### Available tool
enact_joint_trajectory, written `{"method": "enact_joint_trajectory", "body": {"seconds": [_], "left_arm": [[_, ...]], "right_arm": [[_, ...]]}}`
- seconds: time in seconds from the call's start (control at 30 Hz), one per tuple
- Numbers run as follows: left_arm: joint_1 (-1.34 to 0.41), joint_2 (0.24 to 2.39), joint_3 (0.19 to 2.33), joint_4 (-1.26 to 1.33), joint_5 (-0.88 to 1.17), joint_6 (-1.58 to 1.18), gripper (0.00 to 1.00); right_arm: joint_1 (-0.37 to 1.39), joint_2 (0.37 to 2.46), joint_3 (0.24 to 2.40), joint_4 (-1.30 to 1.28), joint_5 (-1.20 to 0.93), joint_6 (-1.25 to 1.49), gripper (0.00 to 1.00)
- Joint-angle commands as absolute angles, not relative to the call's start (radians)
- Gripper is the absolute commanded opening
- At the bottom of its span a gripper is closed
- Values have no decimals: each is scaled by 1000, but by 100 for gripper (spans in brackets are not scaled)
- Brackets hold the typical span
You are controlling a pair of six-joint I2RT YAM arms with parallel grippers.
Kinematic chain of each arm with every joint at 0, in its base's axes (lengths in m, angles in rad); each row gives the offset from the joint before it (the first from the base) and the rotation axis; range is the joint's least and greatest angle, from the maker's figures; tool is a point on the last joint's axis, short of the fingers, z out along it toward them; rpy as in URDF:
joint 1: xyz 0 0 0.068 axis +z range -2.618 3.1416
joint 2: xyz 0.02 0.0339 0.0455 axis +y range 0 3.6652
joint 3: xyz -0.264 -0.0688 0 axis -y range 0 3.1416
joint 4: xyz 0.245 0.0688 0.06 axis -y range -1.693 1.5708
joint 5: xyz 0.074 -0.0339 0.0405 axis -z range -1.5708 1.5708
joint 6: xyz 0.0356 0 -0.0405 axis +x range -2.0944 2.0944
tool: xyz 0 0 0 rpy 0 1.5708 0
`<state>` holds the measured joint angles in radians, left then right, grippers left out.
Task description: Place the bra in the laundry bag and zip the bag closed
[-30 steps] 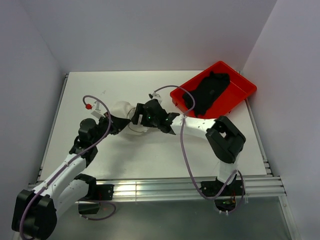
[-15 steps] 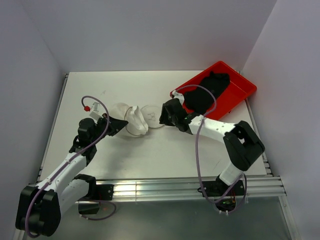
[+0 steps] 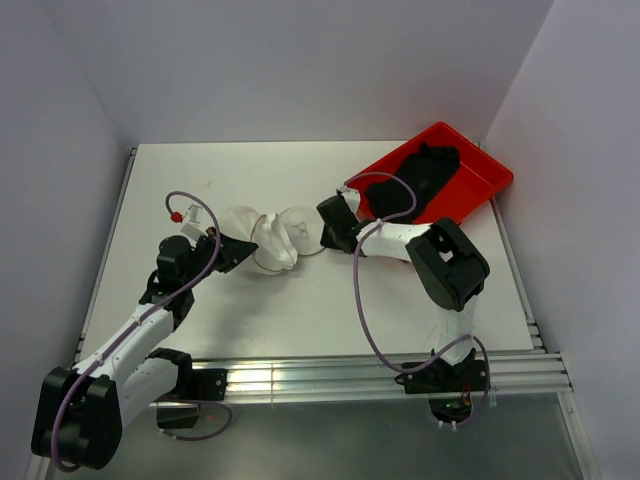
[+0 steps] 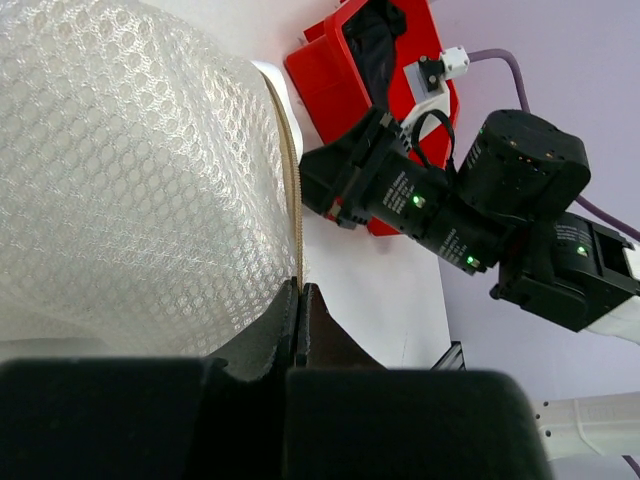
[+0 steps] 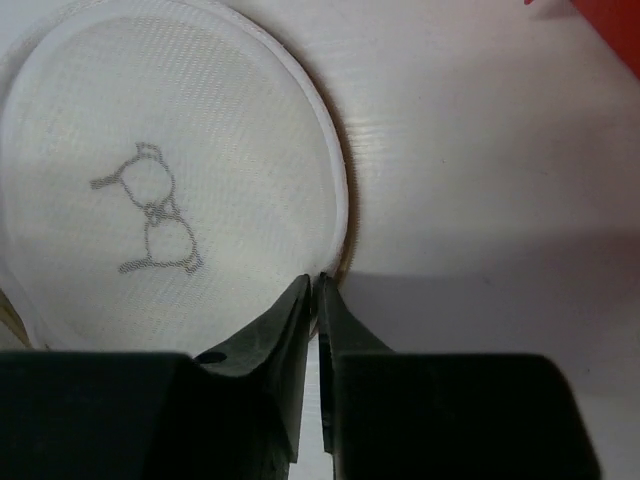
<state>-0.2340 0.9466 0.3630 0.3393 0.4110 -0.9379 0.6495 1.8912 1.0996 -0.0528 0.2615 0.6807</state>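
Near the desk's (image 3: 300,310) middle we are pinching the laundry bag (image 3: 268,240), the left tool (image 4: 299,292) on its zip edge (image 4: 290,180) and the right tool (image 5: 315,288) on its lid (image 5: 150,190) rim, probably to open its mouth for the bra (image 3: 415,180) in the red tray (image 3: 462,204).

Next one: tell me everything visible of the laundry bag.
The laundry bag is translucent white honeycomb mesh, lying open on the table. Its round flat lid, with a small dark printed outline, lies flat beside the body. A beige zip runs along the rim. The left gripper pinches the zip edge; the right gripper pinches the lid's rim.
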Motion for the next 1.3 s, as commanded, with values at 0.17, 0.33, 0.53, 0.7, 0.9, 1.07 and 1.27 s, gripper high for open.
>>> {"method": "enact_joint_trajectory", "body": {"seconds": [0.17, 0.33, 0.53, 0.7, 0.9, 1.07, 1.27], "left_arm": [[-230, 942, 385, 367, 413, -940, 0], [-230, 976, 446, 363, 410, -962, 0], [-232, 971, 491, 292, 402, -942, 0], [-232, 928, 540, 200, 385, -904, 0], [-230, 948, 567, 204, 342, -910, 0], [-207, 939, 609, 112, 221, -884, 0], [-101, 813, 582, -11, 25, -880, 0]], "right_arm": [[626, 1674, 968, 120, 371, 660, 0], [711, 1292, 992, -99, 462, 478, 0], [956, 1239, 1239, -307, 571, 367, 0], [980, 1275, 1284, -307, 615, 339, 0], [944, 1319, 1270, -225, 474, 331, 0], [894, 1439, 1368, -140, 315, 359, 0], [822, 1578, 1488, -49, 192, 440, 0]]}}
